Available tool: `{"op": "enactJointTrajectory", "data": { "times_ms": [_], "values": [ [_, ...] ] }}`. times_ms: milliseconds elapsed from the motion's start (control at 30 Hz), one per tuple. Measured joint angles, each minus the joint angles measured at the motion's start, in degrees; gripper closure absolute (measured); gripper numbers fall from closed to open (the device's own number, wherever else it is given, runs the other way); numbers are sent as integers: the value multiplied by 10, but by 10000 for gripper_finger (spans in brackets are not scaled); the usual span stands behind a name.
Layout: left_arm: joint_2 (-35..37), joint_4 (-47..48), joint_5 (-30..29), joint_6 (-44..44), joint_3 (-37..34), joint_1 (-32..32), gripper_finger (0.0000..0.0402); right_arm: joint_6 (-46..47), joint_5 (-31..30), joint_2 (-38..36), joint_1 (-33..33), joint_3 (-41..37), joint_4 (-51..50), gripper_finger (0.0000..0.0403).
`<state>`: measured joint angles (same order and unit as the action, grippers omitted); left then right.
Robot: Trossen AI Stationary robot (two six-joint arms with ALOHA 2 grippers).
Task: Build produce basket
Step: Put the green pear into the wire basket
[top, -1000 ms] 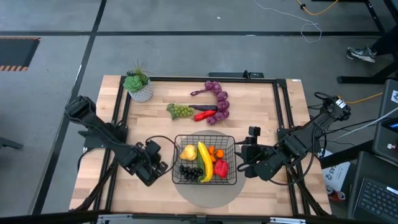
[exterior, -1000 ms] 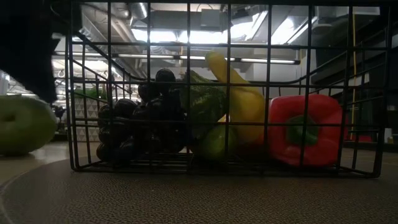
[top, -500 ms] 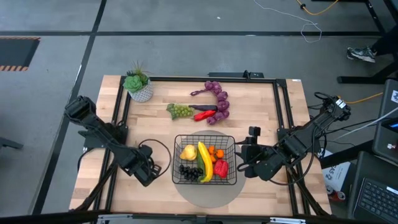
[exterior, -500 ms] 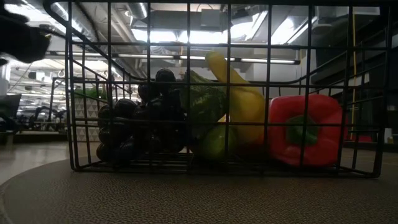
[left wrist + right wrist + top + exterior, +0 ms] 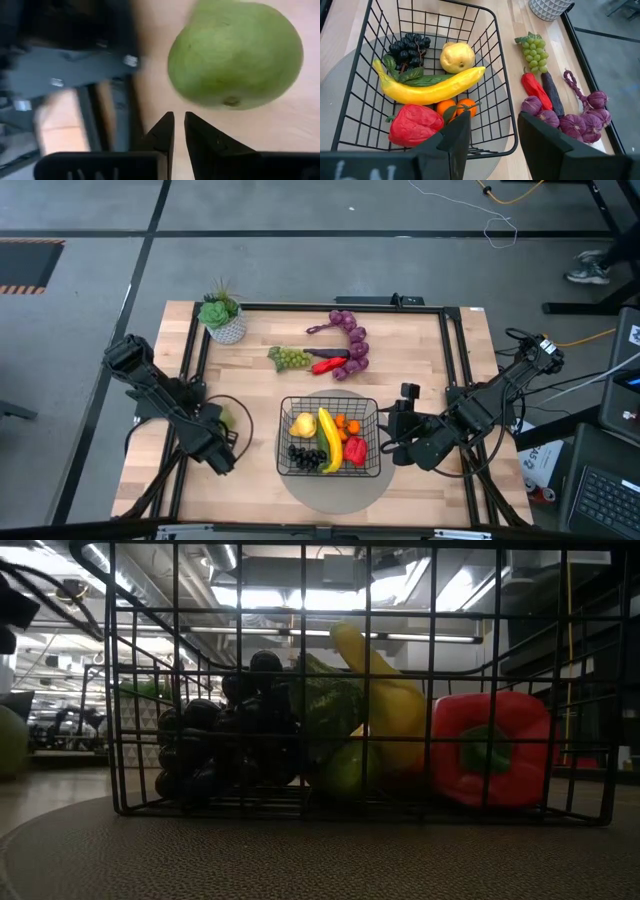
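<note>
High view: black wire-mesh basket sits on a round grey mat, loaded with toy produce.
Left gripper, fingers nearly closed and empty, sits just beside a green pear lying left of the basket. Right gripper waits right of the basket, fingers apart, empty.
</note>
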<state>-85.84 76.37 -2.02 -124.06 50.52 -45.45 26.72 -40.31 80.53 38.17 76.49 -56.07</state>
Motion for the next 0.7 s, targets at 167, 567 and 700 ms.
{"op": "enactJointTrajectory", "data": {
  "times_ms": [167, 567, 700],
  "values": [
    [0, 74, -43, -2, 0, 0, 363, 0, 0, 0, 0, 0, 0, 237],
    [0, 80, -345, 0, 0, 7, 363, 0, 0, 0, 0, 0, 0, 237],
    [0, 43, -318, 4, 0, 13, 363, 0, 0, 0, 0, 0, 0, 237]
  ]
}}
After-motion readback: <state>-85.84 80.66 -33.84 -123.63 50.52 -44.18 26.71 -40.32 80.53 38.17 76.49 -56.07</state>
